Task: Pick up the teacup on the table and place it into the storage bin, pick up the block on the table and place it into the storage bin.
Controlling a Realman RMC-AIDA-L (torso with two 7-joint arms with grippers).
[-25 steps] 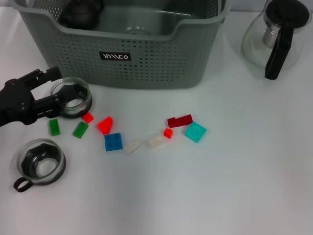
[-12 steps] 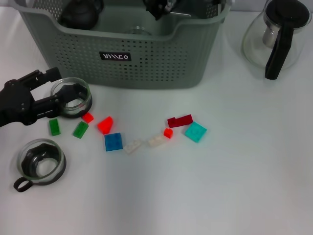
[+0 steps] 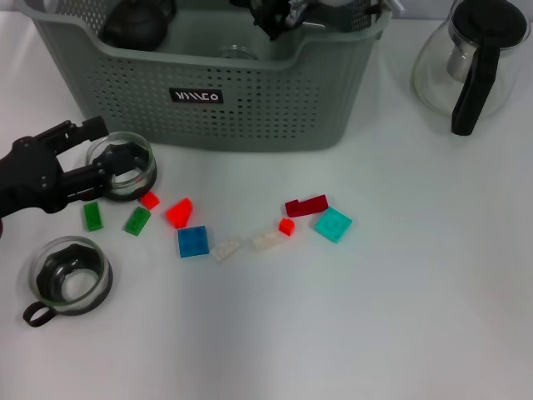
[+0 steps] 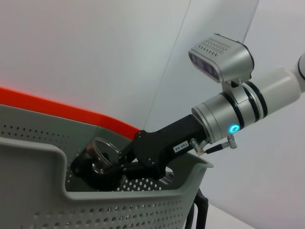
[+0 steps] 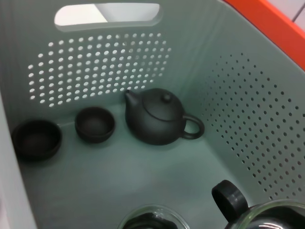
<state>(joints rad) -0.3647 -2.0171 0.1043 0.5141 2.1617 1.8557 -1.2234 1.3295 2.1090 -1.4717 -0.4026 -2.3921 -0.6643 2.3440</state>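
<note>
A glass teacup (image 3: 133,167) stands on the white table in front of the storage bin (image 3: 250,108). My left gripper (image 3: 100,152) is open, one finger on each side of that cup's near edge. A second glass teacup (image 3: 68,279) sits nearer, at the left. Several small blocks lie in a row, among them a red block (image 3: 178,212), a blue block (image 3: 192,241) and a teal block (image 3: 332,224). My right gripper (image 4: 107,164) reaches into the bin over its right end, shut on a third glass teacup (image 4: 102,150), whose black handle (image 5: 228,200) shows in the right wrist view.
A glass teapot (image 3: 475,58) with a black handle stands right of the bin. Inside the bin are a dark clay teapot (image 5: 159,117), two small dark cups (image 5: 95,124) and a glass cup (image 5: 152,219) on its floor.
My right gripper has come into view over the bin's right rim with its teacup. The left gripper and the teacup beside it have barely shifted.
</note>
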